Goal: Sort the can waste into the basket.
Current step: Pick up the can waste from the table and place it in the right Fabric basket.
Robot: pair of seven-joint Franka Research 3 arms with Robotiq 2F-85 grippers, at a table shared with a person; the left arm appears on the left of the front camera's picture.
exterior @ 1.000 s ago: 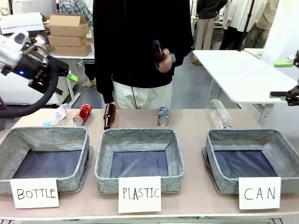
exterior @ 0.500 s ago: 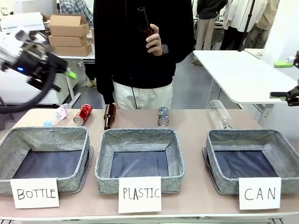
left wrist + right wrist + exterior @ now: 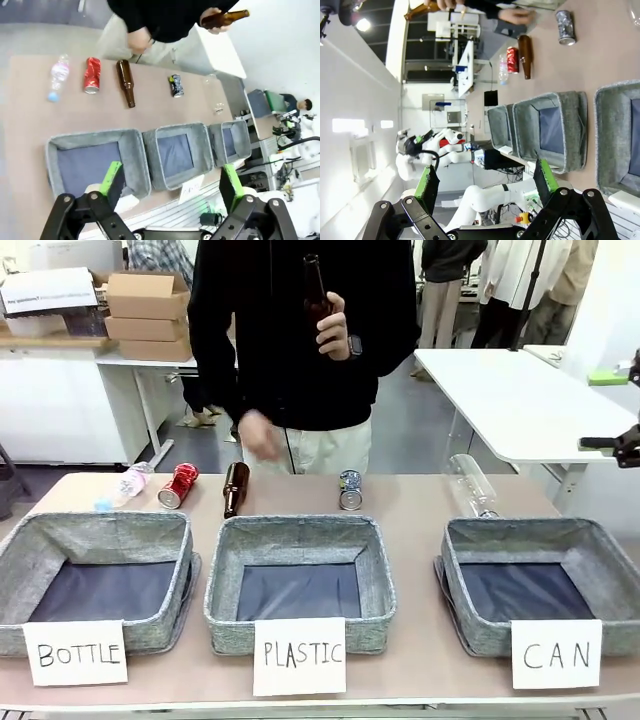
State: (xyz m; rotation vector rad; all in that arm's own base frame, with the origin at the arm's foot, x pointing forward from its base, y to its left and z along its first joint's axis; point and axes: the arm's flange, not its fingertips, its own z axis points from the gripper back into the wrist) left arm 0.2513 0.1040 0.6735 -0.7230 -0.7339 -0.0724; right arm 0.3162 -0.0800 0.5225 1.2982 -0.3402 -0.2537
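Observation:
Two cans lie along the table's far side: a red can (image 3: 177,485) at the left and a silver can (image 3: 349,489) near the middle. The basket (image 3: 520,529) carded CAN stands at the front right, nothing in it. My left gripper (image 3: 170,166) hangs open high above the row of baskets, looking down on the red can (image 3: 92,75), the silver can (image 3: 175,85) and the basket (image 3: 243,140). My right gripper (image 3: 484,165) is open too, high off the table's right end, with the basket (image 3: 602,145) below it and the silver can (image 3: 565,27) farther off.
Baskets carded BOTTLE (image 3: 100,523) and PLASTIC (image 3: 298,526) stand left of the CAN basket. A brown bottle (image 3: 234,488) and two clear plastic bottles (image 3: 128,483) (image 3: 470,483) lie among the cans. The person holds another brown bottle (image 3: 316,295) at chest height, the other hand (image 3: 258,435) hanging lower.
My left arm has left the front view's upper left. The person lifted a brown bottle to chest height and lowered the other hand. The cans have not moved.

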